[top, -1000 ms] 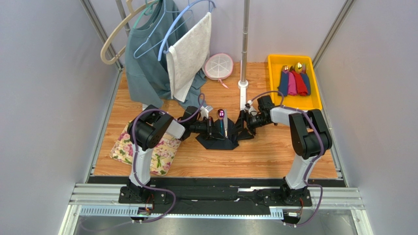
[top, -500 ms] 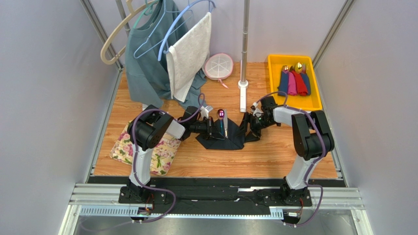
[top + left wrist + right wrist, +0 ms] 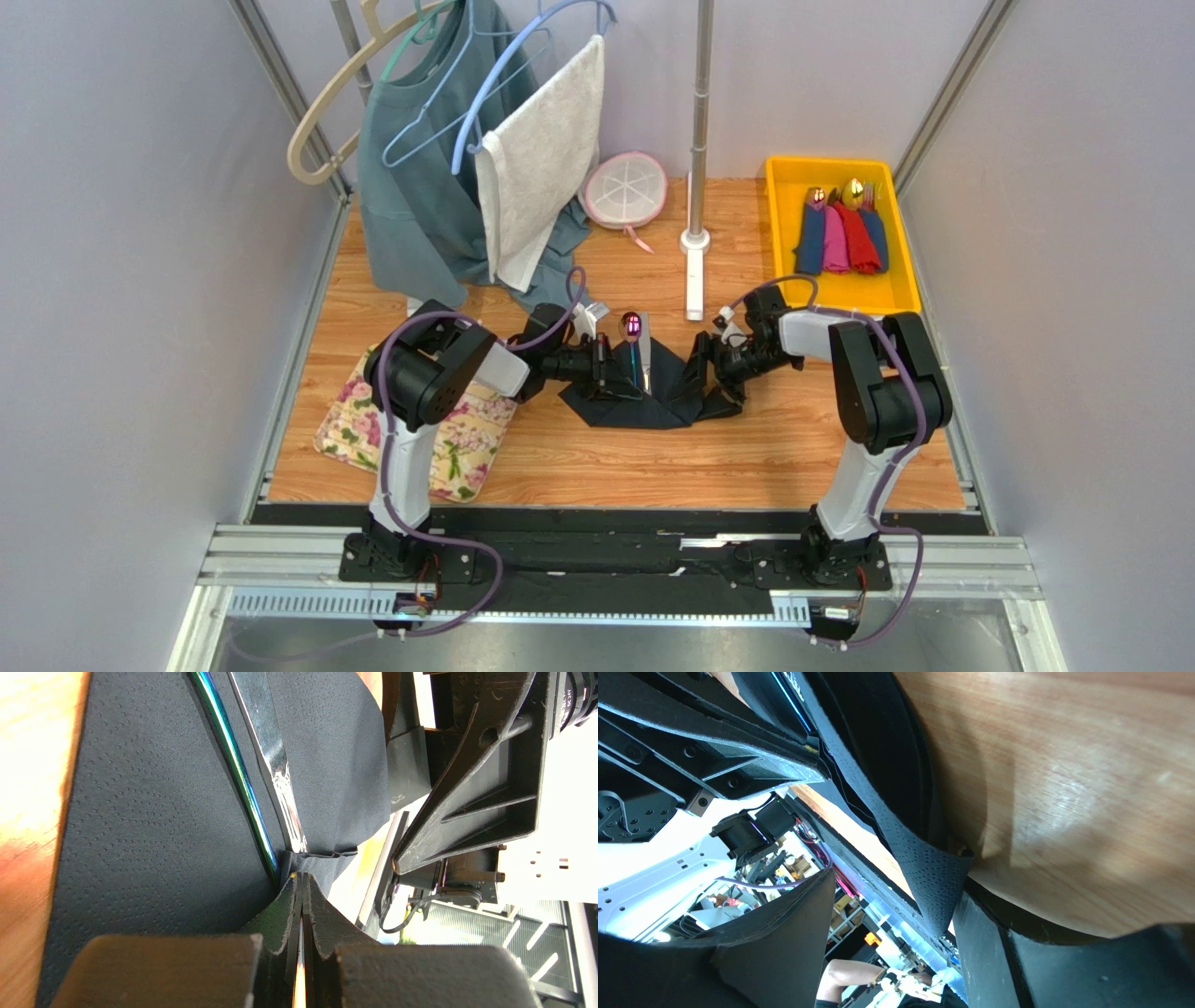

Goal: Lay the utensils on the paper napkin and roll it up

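- Left gripper (image 3: 300, 885): jaws pressed together, pinching the paper napkin (image 3: 140, 812) edge at the tips.
- Utensils (image 3: 270, 749) lie on the napkin, running straight ahead of those jaws.
- Right gripper (image 3: 892, 910): jaws apart, nothing clamped. A raised napkin corner hangs between them, against one finger.

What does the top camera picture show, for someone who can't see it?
The left gripper and right gripper reach a black paper napkin from both sides on a wooden table. Shiny cutlery lies on it, including a purple-bowled spoon.
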`<move>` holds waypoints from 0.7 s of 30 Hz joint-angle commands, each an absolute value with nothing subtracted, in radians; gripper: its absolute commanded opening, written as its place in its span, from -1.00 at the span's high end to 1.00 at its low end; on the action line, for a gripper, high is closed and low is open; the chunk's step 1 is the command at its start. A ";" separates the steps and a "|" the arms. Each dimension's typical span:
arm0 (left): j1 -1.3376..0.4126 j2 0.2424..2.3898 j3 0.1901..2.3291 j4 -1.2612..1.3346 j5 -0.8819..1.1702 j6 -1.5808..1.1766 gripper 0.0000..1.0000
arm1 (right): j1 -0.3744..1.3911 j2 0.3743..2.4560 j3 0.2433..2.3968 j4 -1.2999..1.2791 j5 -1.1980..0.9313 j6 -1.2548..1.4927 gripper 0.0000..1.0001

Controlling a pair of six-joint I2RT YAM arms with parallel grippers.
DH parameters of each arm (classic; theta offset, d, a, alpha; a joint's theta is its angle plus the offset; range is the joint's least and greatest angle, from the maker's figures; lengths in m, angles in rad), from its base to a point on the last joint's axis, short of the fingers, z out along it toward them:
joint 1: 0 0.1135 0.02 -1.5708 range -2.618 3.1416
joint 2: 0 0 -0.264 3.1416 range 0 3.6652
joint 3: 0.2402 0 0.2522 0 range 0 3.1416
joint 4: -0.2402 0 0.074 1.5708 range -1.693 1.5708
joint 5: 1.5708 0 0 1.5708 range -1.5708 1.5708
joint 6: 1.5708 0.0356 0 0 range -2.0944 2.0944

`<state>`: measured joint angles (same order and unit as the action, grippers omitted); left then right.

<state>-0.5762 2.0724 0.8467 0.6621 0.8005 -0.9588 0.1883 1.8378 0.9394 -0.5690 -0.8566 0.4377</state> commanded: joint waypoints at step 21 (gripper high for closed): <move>-0.578 2.085 0.854 0.680 0.769 -0.930 0.93 | 0.150 1.812 0.897 -0.282 -0.963 0.606 -0.20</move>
